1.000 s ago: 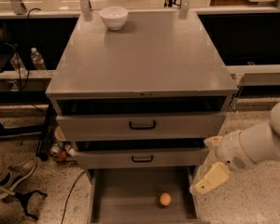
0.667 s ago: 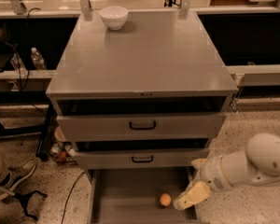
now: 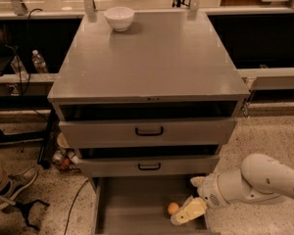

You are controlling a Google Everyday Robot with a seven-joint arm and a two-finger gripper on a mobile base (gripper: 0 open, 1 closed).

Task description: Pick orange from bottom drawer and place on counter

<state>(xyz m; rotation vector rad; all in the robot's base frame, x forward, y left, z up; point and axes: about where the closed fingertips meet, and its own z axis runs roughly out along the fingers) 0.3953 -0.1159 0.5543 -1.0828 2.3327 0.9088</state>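
The orange (image 3: 173, 208) lies on the floor of the open bottom drawer (image 3: 132, 204), right of its middle. My gripper (image 3: 183, 216) reaches in from the right on a white arm and sits low in the drawer, just right of and slightly below the orange, close to it or touching it. The counter (image 3: 152, 58) is the broad grey top of the cabinet above.
A white bowl (image 3: 119, 17) stands at the counter's back left. Two grey drawer fronts with black handles (image 3: 149, 130) sit above the open drawer. A shoe (image 3: 12, 184) and cables lie on the floor at the left; bottles (image 3: 38, 61) stand behind.
My arm has come down and to the left, from beside the cabinet's right edge into the bottom drawer, ending next to the orange. The orange has stayed put.
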